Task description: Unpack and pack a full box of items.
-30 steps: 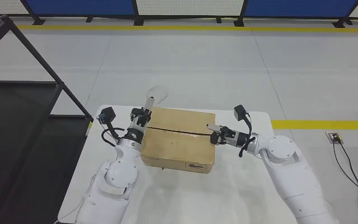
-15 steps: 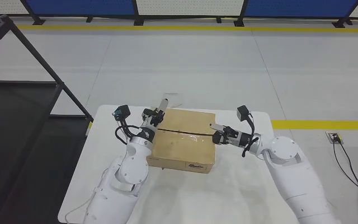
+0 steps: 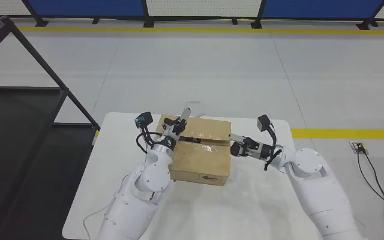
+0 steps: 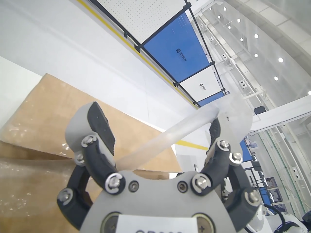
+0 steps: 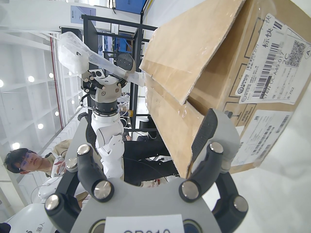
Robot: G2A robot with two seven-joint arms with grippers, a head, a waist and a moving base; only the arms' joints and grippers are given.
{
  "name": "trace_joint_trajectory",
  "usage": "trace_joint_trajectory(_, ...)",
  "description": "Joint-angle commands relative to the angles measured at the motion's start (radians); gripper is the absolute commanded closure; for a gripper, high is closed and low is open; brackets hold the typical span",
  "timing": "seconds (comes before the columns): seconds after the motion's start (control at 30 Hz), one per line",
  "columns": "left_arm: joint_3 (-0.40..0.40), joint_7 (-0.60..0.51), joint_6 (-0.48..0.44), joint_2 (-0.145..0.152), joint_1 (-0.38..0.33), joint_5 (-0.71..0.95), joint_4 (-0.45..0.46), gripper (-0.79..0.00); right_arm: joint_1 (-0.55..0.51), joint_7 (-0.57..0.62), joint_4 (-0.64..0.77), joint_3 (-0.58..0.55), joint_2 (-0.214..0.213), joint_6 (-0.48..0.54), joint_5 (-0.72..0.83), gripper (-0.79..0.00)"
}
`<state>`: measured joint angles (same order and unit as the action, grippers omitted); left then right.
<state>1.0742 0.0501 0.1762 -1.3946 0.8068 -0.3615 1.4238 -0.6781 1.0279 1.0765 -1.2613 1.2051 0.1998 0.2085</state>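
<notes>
A brown cardboard box [image 3: 201, 159] sits in the middle of the white table [image 3: 252, 198]. My left gripper [image 3: 179, 124] hovers over the far left part of its top seam. In the left wrist view this gripper [image 4: 155, 115] is open, and a strip of clear tape [image 4: 170, 139] runs between its fingers and clings to one fingertip [image 4: 215, 128]. The tape's loose end [image 3: 191, 110] rises beyond the box. My right gripper [image 3: 231, 144] is at the right end of the seam, open, with one finger [image 5: 209, 132] against the edge of a slightly lifted flap [image 5: 189, 44].
A black metal rack [image 3: 36, 120] stands just left of the table. White tabletop lies in front of the box and to its right. A shipping label [image 5: 272, 61] covers the box's side wall.
My left gripper has travelled right along the top seam, taking the tape strip with it. The right gripper has drawn back slightly to the right. The flaps have parted near the right end.
</notes>
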Motion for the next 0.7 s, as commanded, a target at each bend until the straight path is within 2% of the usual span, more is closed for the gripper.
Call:
trace_joint_trajectory(0.0,0.000,0.003,-0.005,-0.003,0.001,-0.001,0.002,-0.785,0.000,-0.005,-0.003,-0.002,0.001,0.013,0.022,-0.785)
trace_joint_trajectory(0.27,0.020,0.014,-0.012,-0.008,0.017,-0.012,0.025,-0.785,0.009,-0.029,-0.012,-0.019,0.005,0.060,0.142,-0.785)
trace_joint_trajectory(0.43,0.031,0.018,-0.018,-0.012,0.031,-0.016,0.042,-0.785,0.028,-0.010,-0.014,0.003,0.007,0.041,0.140,-0.785)
trace_joint_trajectory(0.67,0.070,0.010,-0.036,-0.008,0.086,-0.027,0.146,-0.785,0.024,-0.015,-0.002,0.005,0.009,0.078,0.177,-0.785)
